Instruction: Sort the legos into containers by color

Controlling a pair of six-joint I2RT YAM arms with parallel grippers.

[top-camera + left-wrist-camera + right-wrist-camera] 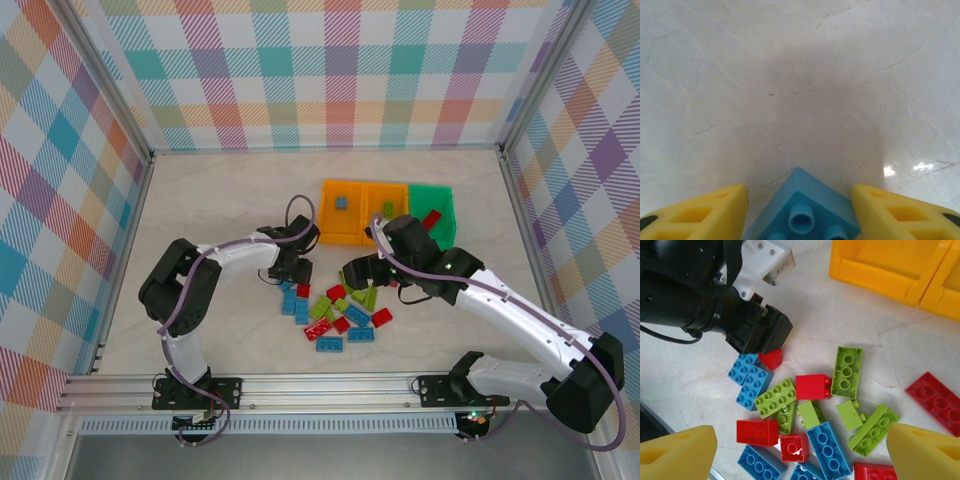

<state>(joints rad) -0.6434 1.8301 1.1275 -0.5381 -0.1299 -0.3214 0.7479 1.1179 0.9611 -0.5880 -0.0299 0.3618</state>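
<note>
Legos [335, 315] in blue, lime green and red lie in a loose pile on the pale surface [220, 200], just in front of the three containers [385, 190]. The containers stand in a row touching one another: two orange, then a green one on the right. A blue piece [343, 203] lies in the left orange container, a green piece [387, 208] in the middle one and a red piece [432, 220] in the green one.

The left gripper [290, 272] is down at the left end of the pile. In its wrist view a blue brick [802, 210] sits between the yellow fingers [700, 215] with its studs showing and one corner pointing forward. The jaws stand partway closed around it and very near on both sides, but whether they press on it cannot be told.

The right gripper [358, 272] hangs over the right part of the pile, jaws spread wide and holding nothing. In its wrist view, green, red and blue bricks lie on the surface between its fingers [677, 452].
</note>
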